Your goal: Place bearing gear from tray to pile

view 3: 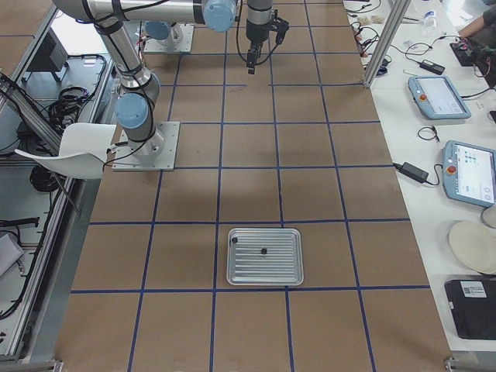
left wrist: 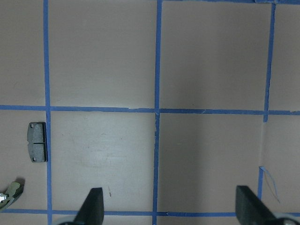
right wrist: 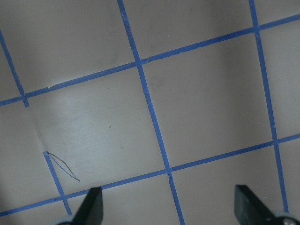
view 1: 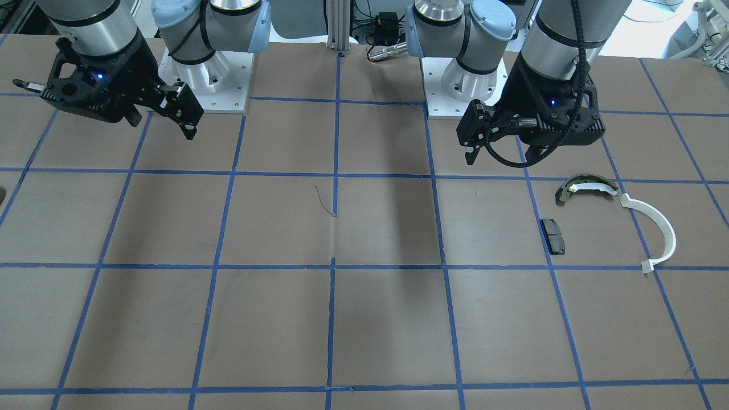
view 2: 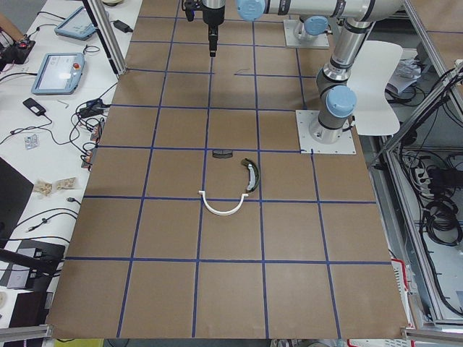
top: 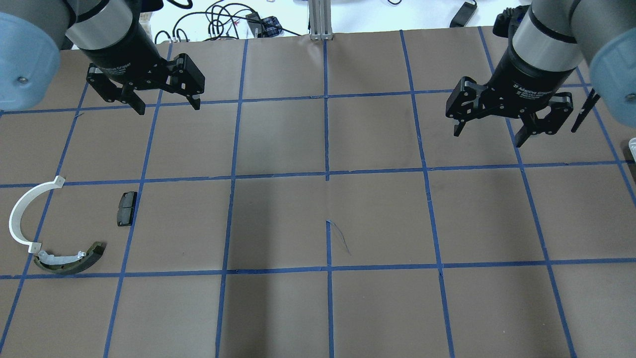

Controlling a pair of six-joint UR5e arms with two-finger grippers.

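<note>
Table (top: pixel 377 219): brown, blue-taped grid.
Left gripper (top: pixel 169 108): jaws apart, empty.
Right gripper (top: pixel 488 138): jaws apart, empty.
Tray (view 3: pixel 287 271): two small dark parts.
Pile (view 2: pixel 251 176): white arc (top: pixel 20 209), brake shoe (top: pixel 69 261), black pad (top: pixel 126 208).

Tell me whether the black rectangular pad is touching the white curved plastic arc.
No, the black rectangular pad lies apart from the white curved plastic arc, with a plain gap between them in the overhead view.

Silver tubes (view 1: pixel 91 28), pale-blue joint caps (view 1: pixel 171 14), white bases (view 1: pixel 208 85). Black left tool (top: pixel 169 108), right tool (top: pixel 488 138), blue LEDs (view 1: pixel 100 74).
</note>
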